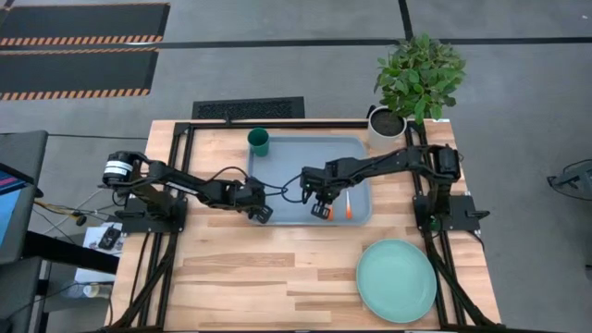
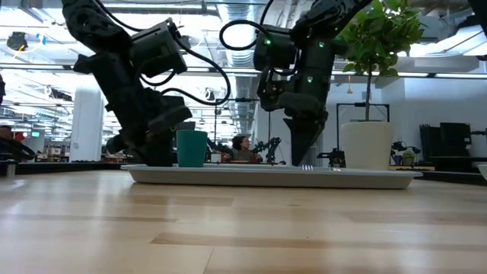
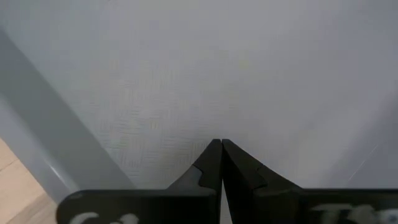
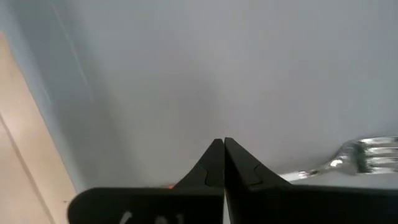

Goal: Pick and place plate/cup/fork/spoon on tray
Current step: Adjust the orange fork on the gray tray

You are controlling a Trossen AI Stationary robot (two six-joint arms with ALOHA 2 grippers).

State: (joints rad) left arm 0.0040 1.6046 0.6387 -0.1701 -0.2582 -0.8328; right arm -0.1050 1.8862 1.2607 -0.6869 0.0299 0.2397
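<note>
The light blue-grey tray [image 1: 310,180] lies at the middle of the table. The dark green cup [image 1: 258,141] stands upright in its far left corner. The fork lies on the tray with its tines [image 4: 367,155] toward the far side and its orange handle end [image 1: 323,214] toward the near side. My right gripper [image 1: 321,211] stands shut over the fork's middle, pointing steeply down. The spoon [image 1: 348,205] lies on the tray just to the right. My left gripper [image 1: 263,214] is shut, low over the tray's near left part. The mint-green plate [image 1: 396,280] rests on the table at the near right. My right gripper [image 4: 222,142] is shut, and its own fingers hide the fork's middle. I cannot tell whether it touches the fork or the tray. My left gripper [image 3: 221,144] has nothing between its shut fingers; whether its tips touch the tray floor cannot be told.
A white plant pot [image 1: 387,129] with a leafy plant stands at the tray's far right corner. Black frame rails run along the table's left and right sides. Bare wood lies between the tray and the table's near edge, left of the plate.
</note>
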